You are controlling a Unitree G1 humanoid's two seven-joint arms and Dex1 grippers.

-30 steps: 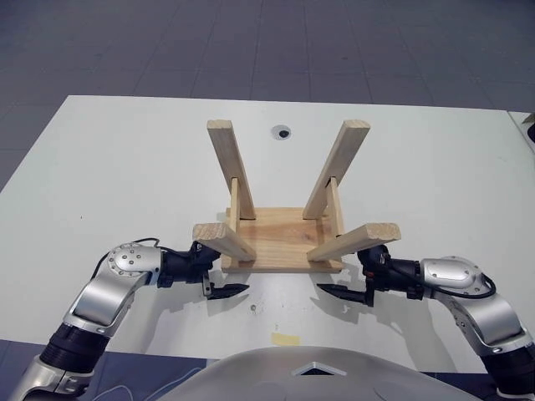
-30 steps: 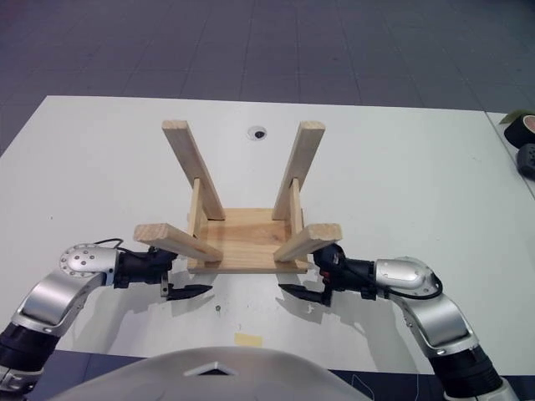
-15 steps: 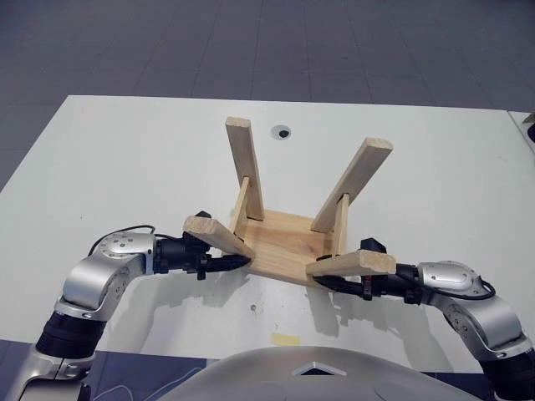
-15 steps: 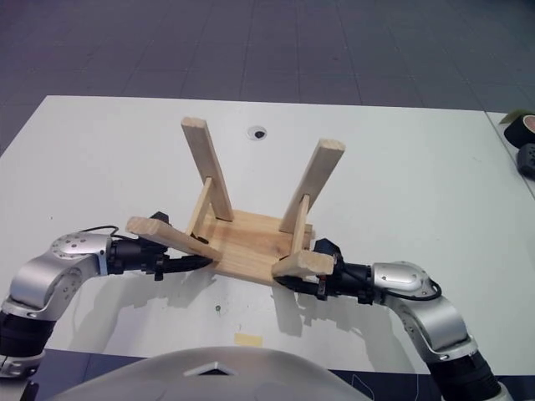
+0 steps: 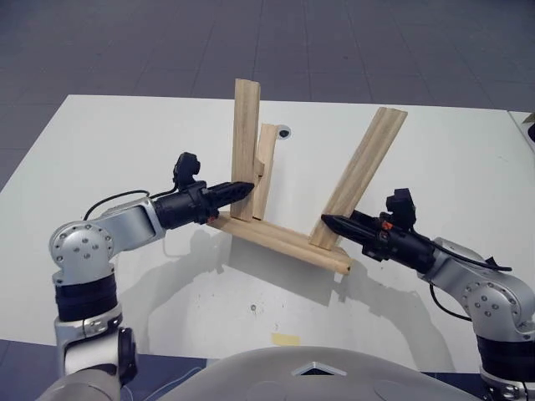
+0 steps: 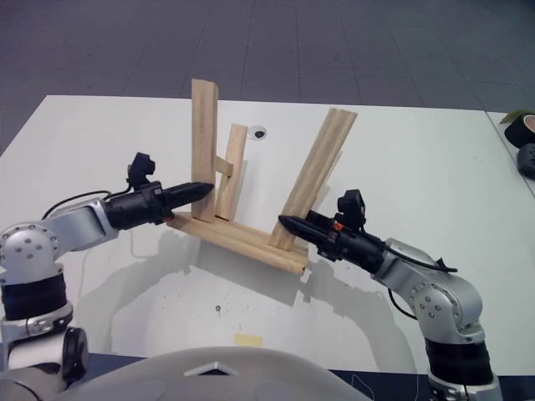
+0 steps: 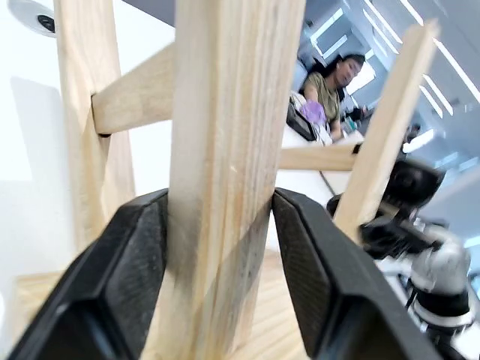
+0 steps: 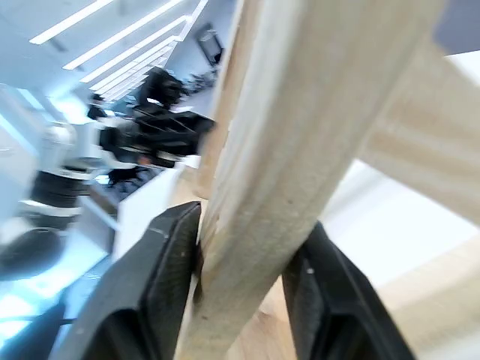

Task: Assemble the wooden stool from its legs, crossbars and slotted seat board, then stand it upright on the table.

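Note:
The assembled wooden stool [image 5: 280, 238] hangs upside down and tilted above the white table [image 5: 125, 142]. Its seat board shows nearly edge-on, and its legs point up and away from me. My left gripper [image 5: 242, 188] is shut on the near left leg [image 5: 245, 142]; in the left wrist view its black fingers [image 7: 142, 277] press both sides of that leg [image 7: 225, 172]. My right gripper [image 5: 328, 222] is shut on the near right leg [image 5: 361, 175] close to the seat; the right wrist view shows its fingers [image 8: 161, 292] clamping that leg [image 8: 300, 135]. A crossbar [image 7: 131, 97] joins the left legs.
A small round hole [image 5: 285, 132] sits in the table behind the stool. A strip of yellow tape [image 5: 284, 339] lies near the front edge. Dark floor lies beyond the table's far edge.
Both grippers went from open beside the resting stool to shut on its near legs. They have lifted and tipped the stool, so the seat now shows edge-on.

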